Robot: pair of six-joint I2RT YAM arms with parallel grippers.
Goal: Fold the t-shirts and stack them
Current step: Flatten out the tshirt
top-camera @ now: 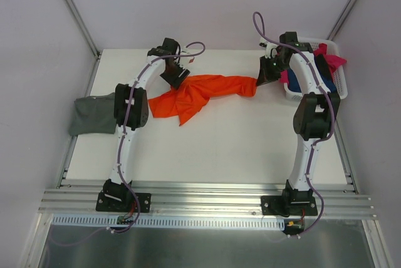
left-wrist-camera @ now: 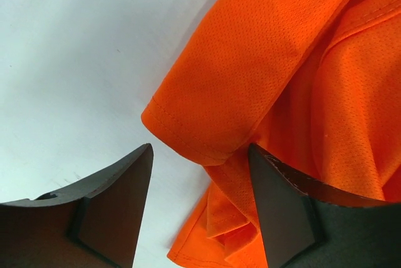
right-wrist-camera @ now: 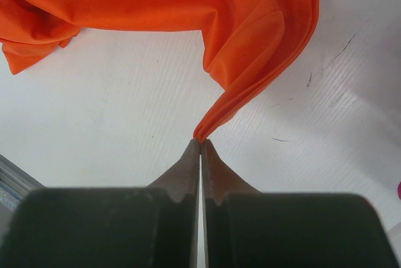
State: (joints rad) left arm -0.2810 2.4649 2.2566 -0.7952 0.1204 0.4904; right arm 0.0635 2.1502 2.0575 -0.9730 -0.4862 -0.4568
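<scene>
Slippage is my worry — the right gripper (right-wrist-camera: 200, 141) is pinched shut on just a thin corner of the orange t-shirt (top-camera: 200, 92), which lies strung across the far middle of the table (top-camera: 219, 149). A hard pull could strip it free.

And the left arm?

Reached far, wrist tipped down; the left gripper (left-wrist-camera: 200, 155) hangs with jaws apart astride a sleeve hem — nothing caught yet. Closing off-line, it may grab bunched layers or miss. The right arm stretches far too, beside the basket (top-camera: 340, 79).

Four t-shirts (top-camera: 203, 91), one white basket (top-camera: 343, 84), two arms (top-camera: 123, 139), one table (top-camera: 219, 152).
</scene>
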